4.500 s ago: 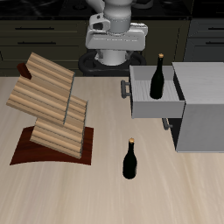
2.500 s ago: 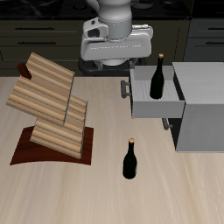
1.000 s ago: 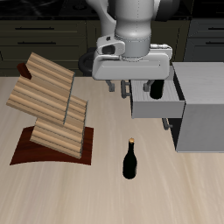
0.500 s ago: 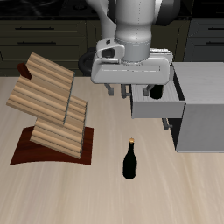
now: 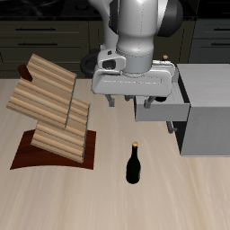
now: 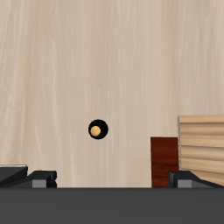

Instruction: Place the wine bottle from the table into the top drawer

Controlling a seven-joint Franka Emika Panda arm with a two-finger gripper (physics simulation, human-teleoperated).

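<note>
The wine bottle point(image 5: 134, 164) stands upright on the table point(image 5: 108, 202), near its front edge. In the wrist view I see it from straight above as a dark disc with a tan cap point(image 6: 97, 130). My gripper point(image 5: 129, 101) hangs above the table, farther back than the bottle and beside the open top drawer point(image 5: 162, 110). Its fingers point(image 6: 39, 179) are spread wide and hold nothing. The gripper body hides part of the drawer's inside, including most of the look-alike bottle.
The grey cabinet point(image 5: 208, 108) stands to the right of the pulled-out drawer. A slatted wooden rack point(image 5: 52, 106) on a dark-brown base point(image 5: 36, 154) stands beside the bottle's spot; it also shows in the wrist view point(image 6: 203, 144).
My arm has come forward and lower from the table's back, toward the bottle on the table. It now covers most of the bottle in the drawer. The gripper has stayed open.
</note>
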